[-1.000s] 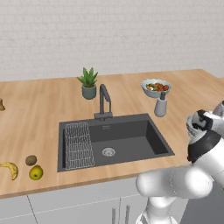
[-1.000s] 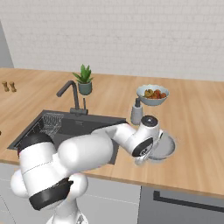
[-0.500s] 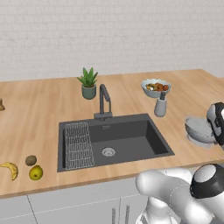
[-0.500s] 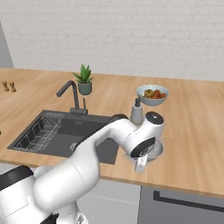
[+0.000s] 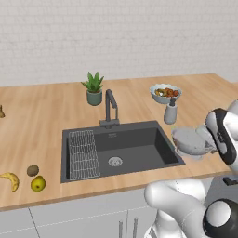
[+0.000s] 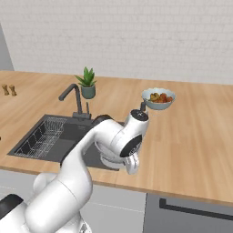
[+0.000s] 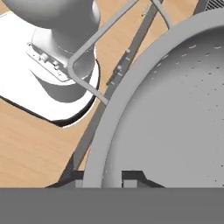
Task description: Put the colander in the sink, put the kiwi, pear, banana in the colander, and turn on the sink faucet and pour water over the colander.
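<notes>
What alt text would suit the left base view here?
The gripper, shut on the colander, holds it over the counter right of the empty sink; banana, kiwi and pear lie far left.

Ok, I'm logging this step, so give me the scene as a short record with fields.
gripper: shut on the colander's rim
colander: lifted at the sink's right edge
sink: holds no fruit; wire rack at its left
faucet: no water running
banana, kiwi, pear: on the counter left of the sink
</notes>
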You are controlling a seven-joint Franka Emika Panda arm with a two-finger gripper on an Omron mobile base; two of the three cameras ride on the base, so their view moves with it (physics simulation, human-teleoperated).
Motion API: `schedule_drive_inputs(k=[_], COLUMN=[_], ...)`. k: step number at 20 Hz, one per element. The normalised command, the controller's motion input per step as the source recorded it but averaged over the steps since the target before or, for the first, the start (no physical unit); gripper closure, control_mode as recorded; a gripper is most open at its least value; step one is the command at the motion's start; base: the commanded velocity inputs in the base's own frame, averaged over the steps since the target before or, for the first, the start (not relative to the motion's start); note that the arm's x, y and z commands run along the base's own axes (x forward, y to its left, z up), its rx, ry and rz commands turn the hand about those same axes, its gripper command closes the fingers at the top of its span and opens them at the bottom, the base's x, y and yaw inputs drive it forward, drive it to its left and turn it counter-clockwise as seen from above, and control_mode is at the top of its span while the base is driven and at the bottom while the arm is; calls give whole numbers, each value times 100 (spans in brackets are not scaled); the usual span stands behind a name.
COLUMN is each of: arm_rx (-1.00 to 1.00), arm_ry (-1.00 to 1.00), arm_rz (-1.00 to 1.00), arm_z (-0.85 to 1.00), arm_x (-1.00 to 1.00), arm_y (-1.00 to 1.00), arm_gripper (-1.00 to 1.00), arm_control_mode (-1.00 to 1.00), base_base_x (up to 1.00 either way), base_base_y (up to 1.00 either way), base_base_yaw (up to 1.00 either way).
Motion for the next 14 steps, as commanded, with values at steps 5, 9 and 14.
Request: schedule_drive_inputs(k=[5, 9, 14], arm_rx=[0, 1, 1], arm_ry=[-9, 2, 6], arm_rz=[34, 28, 31], arm_z=[-2, -4, -19], arm_x=[59, 97, 88], arm_y=[71, 42, 51], arm_gripper=[100, 100, 100], arm_control_mode=[-100, -100, -100], base_base_x=[0, 0, 0], base_base_y=[0, 0, 0], base_base_yaw=[0, 0, 0])
